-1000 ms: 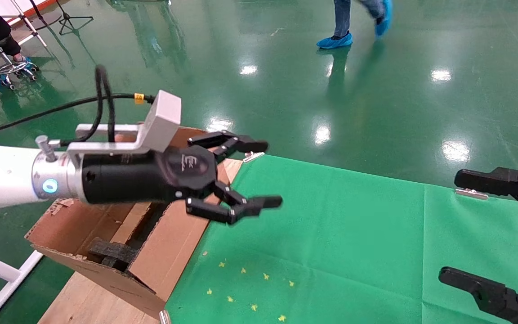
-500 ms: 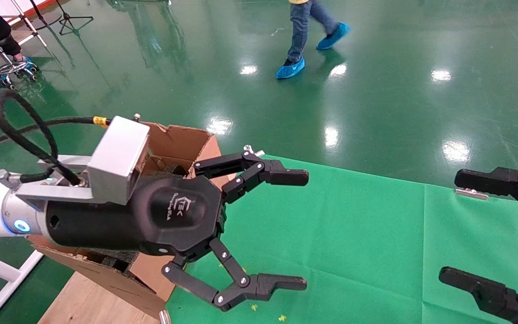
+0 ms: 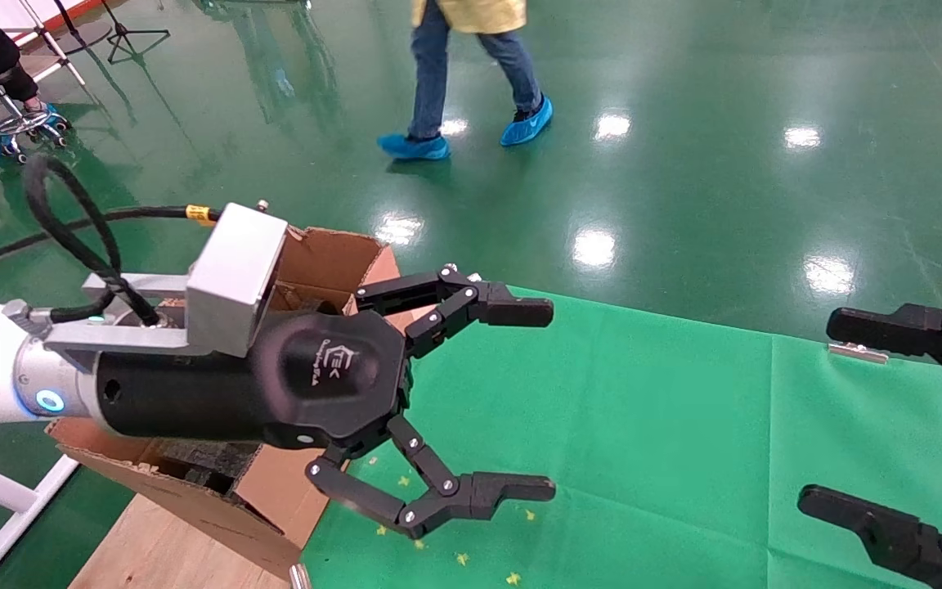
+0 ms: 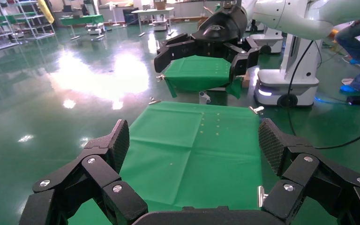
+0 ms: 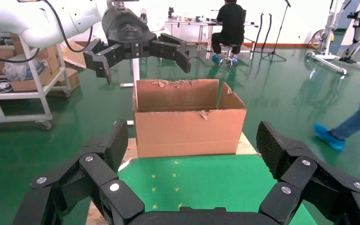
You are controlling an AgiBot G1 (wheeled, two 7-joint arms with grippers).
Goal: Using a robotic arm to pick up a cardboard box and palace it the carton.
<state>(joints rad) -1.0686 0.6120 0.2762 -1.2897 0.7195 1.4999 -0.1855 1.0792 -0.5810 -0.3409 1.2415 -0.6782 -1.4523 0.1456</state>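
Green cloth (image 3: 684, 425) on glossy green floor (image 3: 724, 164); both grippers' fingers apparently spread, empty.

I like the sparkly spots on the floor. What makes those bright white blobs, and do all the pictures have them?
In the head view, the shiny green floor mirrors ceiling lamps as white blobs; the matte green cloth has none. In the left wrist view one big washed-out glare patch spreads over the floor. In the right wrist view the floor gleams softly beyond the carton, with a bright white blob at the right edge.
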